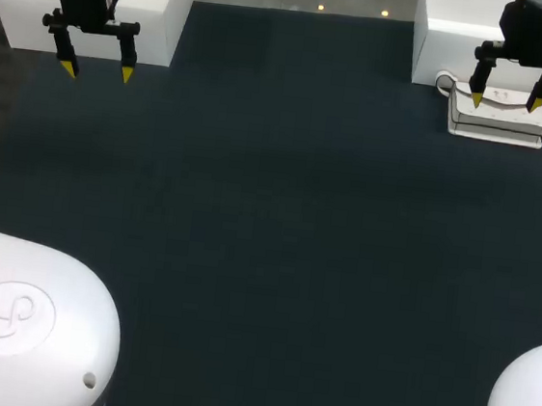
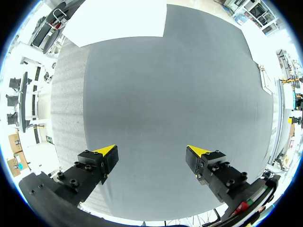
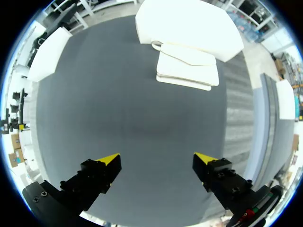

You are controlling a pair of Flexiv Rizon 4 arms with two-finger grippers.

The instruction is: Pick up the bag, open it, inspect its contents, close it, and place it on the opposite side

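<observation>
One bag (image 1: 497, 125); two pincers, left pincer (image 1: 96, 70) and right pincer (image 1: 507, 100); two white blocks (image 1: 160, 12) (image 1: 443, 47); one table (image 1: 269, 222).

White bag (image 1: 499, 123) lies flat at the table's (image 1: 269, 222) far right.

Dark table (image 1: 269, 222), 2 white blocks at its far corners, left block (image 1: 162, 17), right block (image 1: 447, 47)

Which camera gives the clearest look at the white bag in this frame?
The right wrist view: the white bag lies whole and unobstructed ahead of the right gripper, flap visible. In the head view that gripper covers part of it. The left wrist view misses it.
</observation>
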